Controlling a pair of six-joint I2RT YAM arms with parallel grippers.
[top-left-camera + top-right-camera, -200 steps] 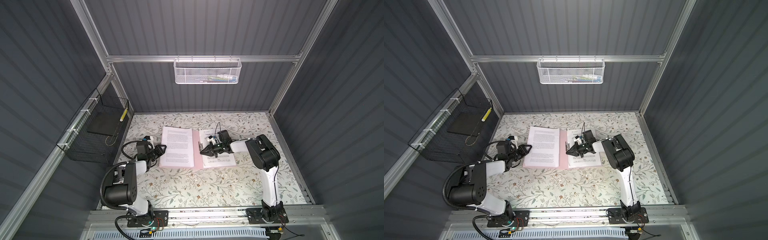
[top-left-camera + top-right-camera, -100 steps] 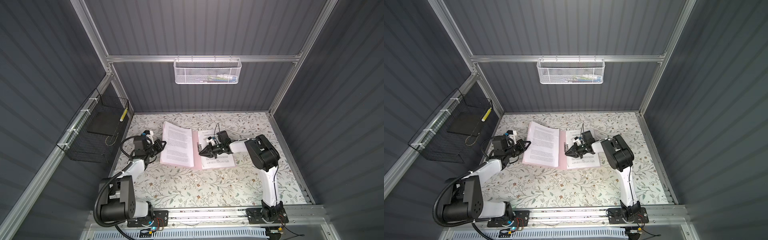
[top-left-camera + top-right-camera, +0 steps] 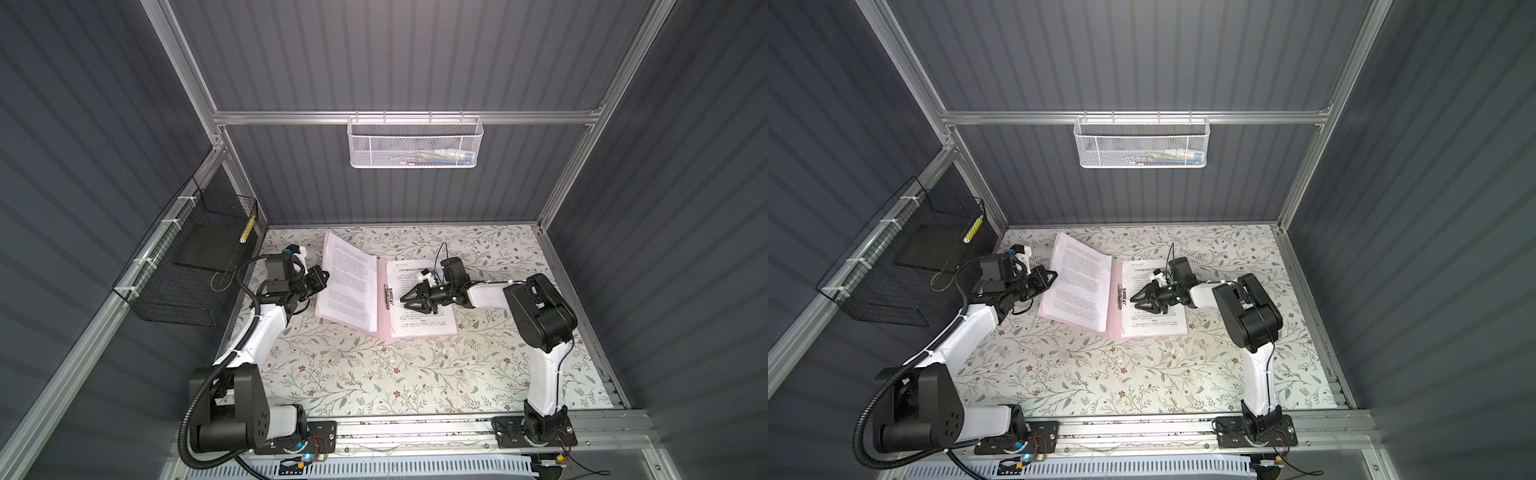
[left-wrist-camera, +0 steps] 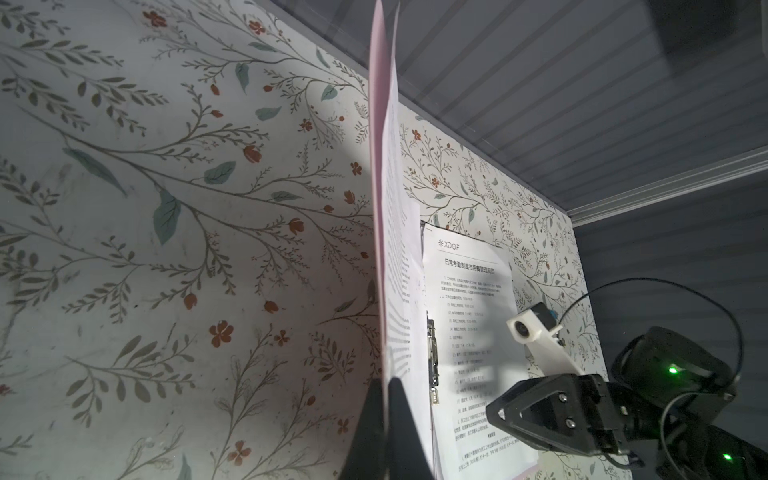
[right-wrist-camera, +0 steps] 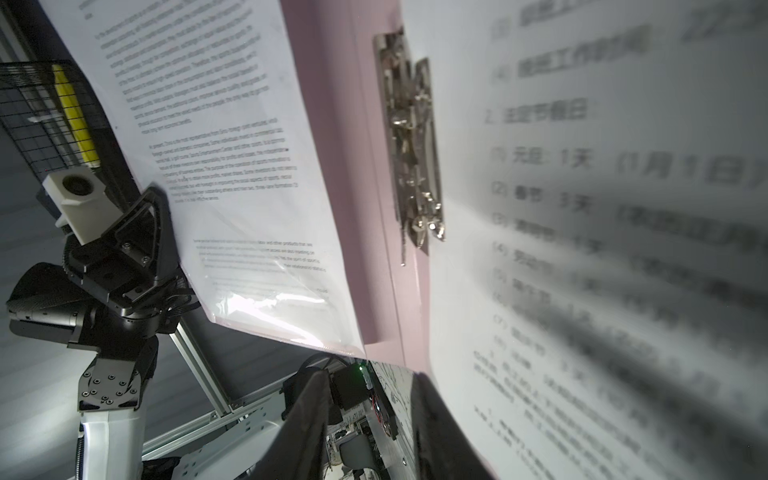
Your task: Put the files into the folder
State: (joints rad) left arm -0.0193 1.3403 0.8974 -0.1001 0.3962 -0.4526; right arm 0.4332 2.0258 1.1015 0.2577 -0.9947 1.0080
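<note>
Folder: a flat, pale pink rectangular folder is spotted lying open on the floral-patterned bench, right half flat, left cover tilted up.
Files: two white printed paper files are made out. A text-filled sheet is carried against the raised cover, and a logo-headed sheet is laid flat on the right half, just beside the metal clip bar.
Left hold: the left gripper is clamped on the raised cover's outer edge, jaws fully closed, the sheet pinched along with it.
Right hold: the right gripper is hung just over the logo-headed sheet, jaws parted partway, nothing gripped.
Done: both sheets are judged to be inside the folder already.
Left to do: the cover is yet to be folded shut; whether either sheet is caught under the clip cannot be told.
</note>
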